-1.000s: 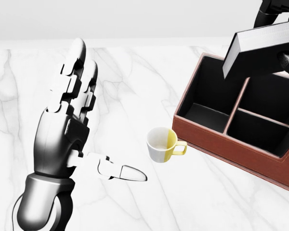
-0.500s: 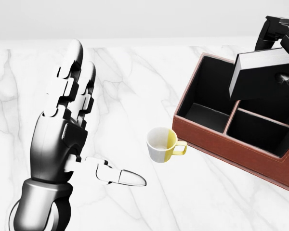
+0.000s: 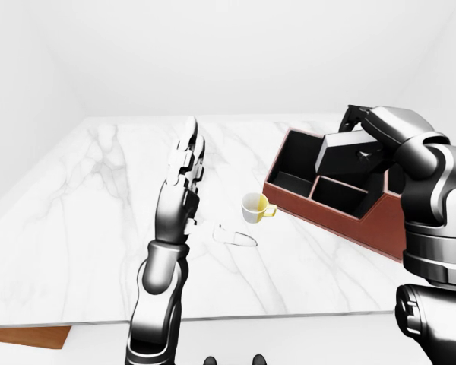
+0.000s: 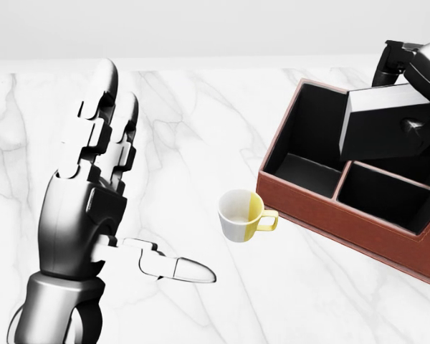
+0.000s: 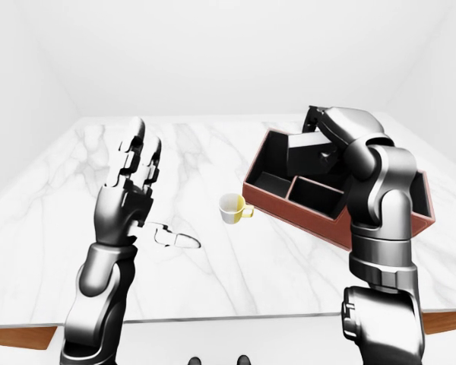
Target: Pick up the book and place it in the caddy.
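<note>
The book point(image 4: 384, 130), dark with a pale page edge, hangs tilted above the caddy point(image 4: 309, 206). The caddy is a red-brown box with black compartments at the right of the head view. My right hand point(image 4: 407, 92) is shut on the book, fingers over its top edge and thumb on its cover. At the left, my left hand point(image 4: 122, 179) is raised over the marble table, open, fingers straight and thumb out, holding nothing.
A white and yellow cup point(image 4: 240, 215) stands on the white marble table point(image 3: 83, 198) just left of the caddy's lower corner. The table's near edge point(image 3: 213, 315) runs along the bottom of the left-eye view. White walls stand behind the table.
My right hand has lowered the book closer to the caddy. My left hand has drifted slightly left and stays open.
</note>
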